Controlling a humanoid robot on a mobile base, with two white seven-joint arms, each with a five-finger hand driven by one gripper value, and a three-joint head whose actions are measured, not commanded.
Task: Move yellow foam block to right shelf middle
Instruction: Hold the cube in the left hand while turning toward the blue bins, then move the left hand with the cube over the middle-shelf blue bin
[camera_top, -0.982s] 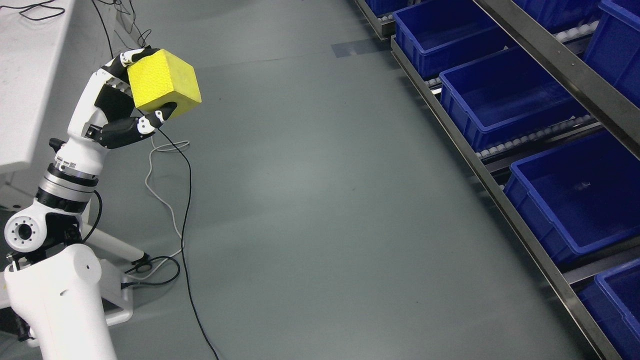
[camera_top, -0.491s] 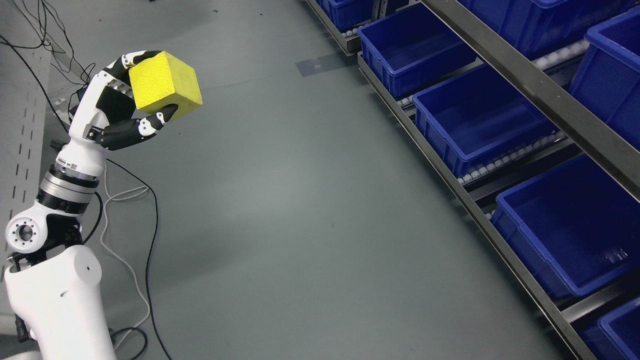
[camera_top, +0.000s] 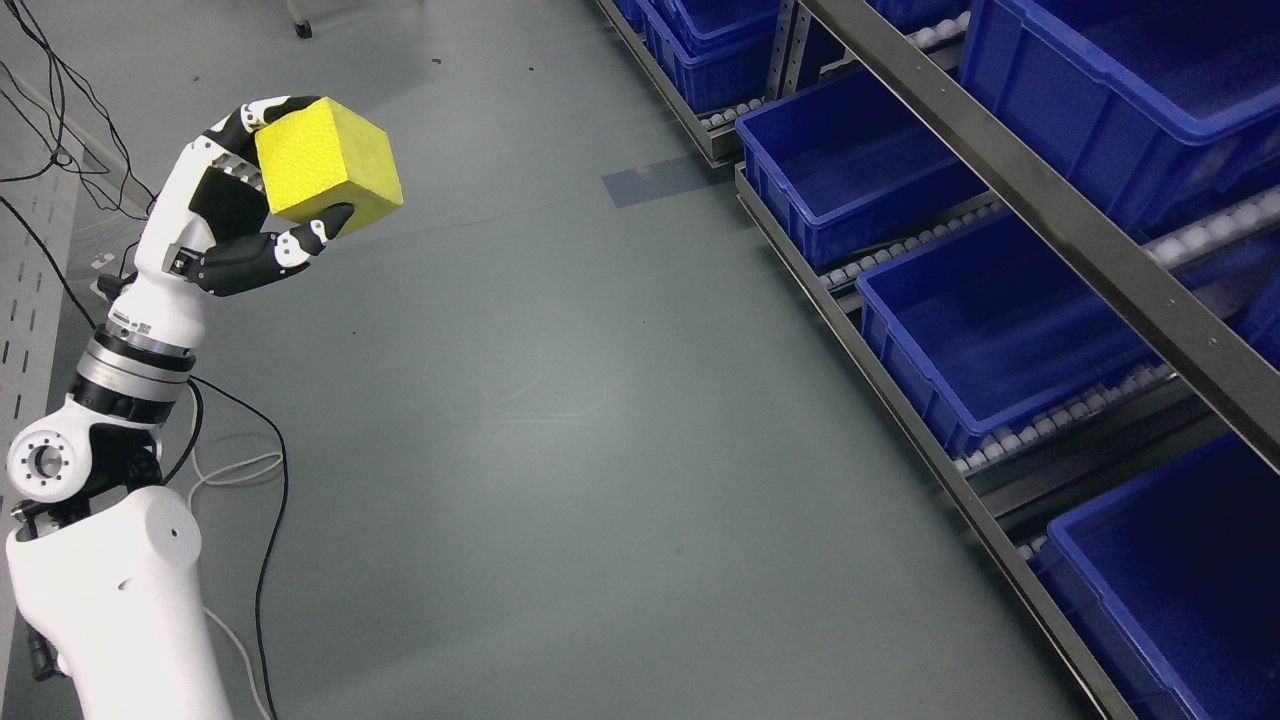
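Now left hand (camera_top: 225, 215) gripping yellow block (camera_top: 328, 158) high at picture's upper left, well apart from shelf (camera_top: 1040, 200). Block: foam cube, pitted front face, smoother side face, sharp corners. Black-and-white fingers (camera_top: 250, 117) wrapping over block's top-left edge; thumb (camera_top: 300, 238) pressing up under bottom edge. White glossy arm rising from lower left. Floor (camera_top: 560, 420) lying smooth grey-green, cables (camera_top: 250, 480) trailing along left edge. Metal shelf running along right, blue plastic bins (camera_top: 850, 170) sitting on rollers.

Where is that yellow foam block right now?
In the head view's upper left, the yellow foam block is held above the floor in the left hand, far from the blue bins.
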